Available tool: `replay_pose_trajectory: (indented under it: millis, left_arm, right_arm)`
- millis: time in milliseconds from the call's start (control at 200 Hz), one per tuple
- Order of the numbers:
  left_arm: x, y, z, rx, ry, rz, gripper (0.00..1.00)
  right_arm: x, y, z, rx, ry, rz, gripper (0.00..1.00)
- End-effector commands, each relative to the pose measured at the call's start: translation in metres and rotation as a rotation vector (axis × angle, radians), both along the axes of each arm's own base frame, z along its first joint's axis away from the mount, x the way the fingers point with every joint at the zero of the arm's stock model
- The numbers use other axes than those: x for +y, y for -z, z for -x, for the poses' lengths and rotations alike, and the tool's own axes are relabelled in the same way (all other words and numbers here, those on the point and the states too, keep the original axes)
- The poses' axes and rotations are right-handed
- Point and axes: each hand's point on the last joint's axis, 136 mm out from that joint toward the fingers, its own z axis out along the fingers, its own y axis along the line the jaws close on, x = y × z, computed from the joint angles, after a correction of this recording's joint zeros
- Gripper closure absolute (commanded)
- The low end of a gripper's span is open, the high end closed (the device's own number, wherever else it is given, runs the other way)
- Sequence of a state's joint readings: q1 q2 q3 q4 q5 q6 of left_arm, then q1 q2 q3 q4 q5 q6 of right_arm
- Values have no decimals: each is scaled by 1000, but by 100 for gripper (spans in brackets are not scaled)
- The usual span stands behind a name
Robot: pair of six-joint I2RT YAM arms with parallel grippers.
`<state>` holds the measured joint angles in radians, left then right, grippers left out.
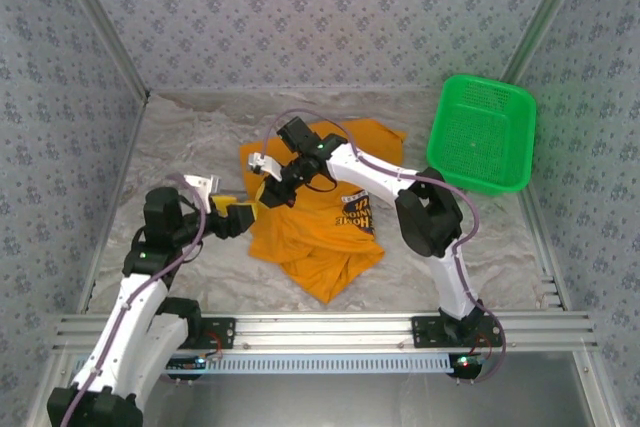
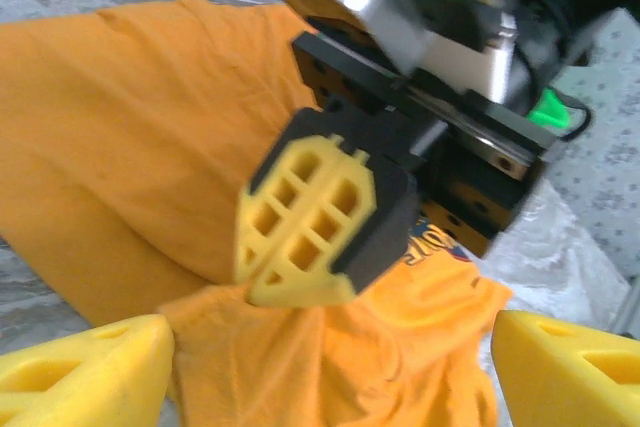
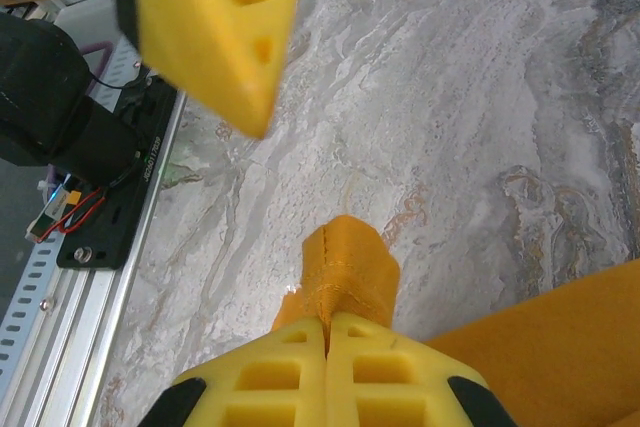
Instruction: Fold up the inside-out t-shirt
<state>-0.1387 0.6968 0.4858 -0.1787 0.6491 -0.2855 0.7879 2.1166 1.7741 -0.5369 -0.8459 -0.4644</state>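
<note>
In the right hand (image 3: pixel 327 335), t-shirt (image 3: pixel 345 267) edge pinched

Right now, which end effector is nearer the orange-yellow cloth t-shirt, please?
Right: the right end effector is shut on a fold of the t-shirt; the left end effector is open beside that fold.

I see soft, matt, wrinkled cloth on the t-shirt (image 1: pixel 320 237), smooth green plastic mesh on the basket (image 1: pixel 482 137), and a crinkly marbled worktop (image 1: pixel 190 137).
</note>
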Motion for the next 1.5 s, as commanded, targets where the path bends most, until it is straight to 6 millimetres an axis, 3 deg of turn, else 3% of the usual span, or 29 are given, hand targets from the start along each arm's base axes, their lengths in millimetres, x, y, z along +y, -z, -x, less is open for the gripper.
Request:
replay_pose_trajectory:
  millis: [0,165,255,435,610,760,855,925,1014,1184,1269,1334,1464,1494]
  left_arm:
    - [2,-6,-23,-98,-17,-37,17]
    - [4,16,-45,6,-75,11,19]
    - [-4,17,-43,-20,-21,96,19]
    - [-12,28,-48,-21,34,98,19]
    - [-26,38,-40,-12,149,120,20]
    - [-21,47,-52,4,135,105,21]
    - [-24,32,-43,-51,227,157,20]
    - [-26,37,-32,-16,289,101,19]
    - [-38,16,-13,-101,467,169,19]
    - [-58,13,-14,-143,590,96,21]
    - [-74,13,4,-174,742,40,22]
    - [-78,11,15,-198,849,18,31]
    - [-79,-1,25,-194,948,94,82]
    - [-79,1,24,-169,950,93,86]
  right_arm:
    - [-4,-34,1,-20,-26,-103,100]
    - [-6,-39,5,-10,-47,-125,100]
    - [-8,-41,4,-15,-46,-133,100]
    - [-13,-54,6,29,-72,-183,100]
    - [-22,-63,7,39,-85,-208,100]
    - [-26,-62,10,34,-101,-204,100]
    - [-29,-56,6,13,-88,-181,100]
    - [-32,-58,6,-2,-90,-185,100]
    - [-32,-58,4,-32,-82,-179,100]
    - [-26,-58,7,-67,-96,-169,100]
    - [-26,-61,7,-71,-98,-179,100]
    - [-27,-62,6,-74,-94,-178,100]
    - [-30,-61,3,-79,-80,-171,100]
    - [-32,-61,2,-79,-75,-167,100]
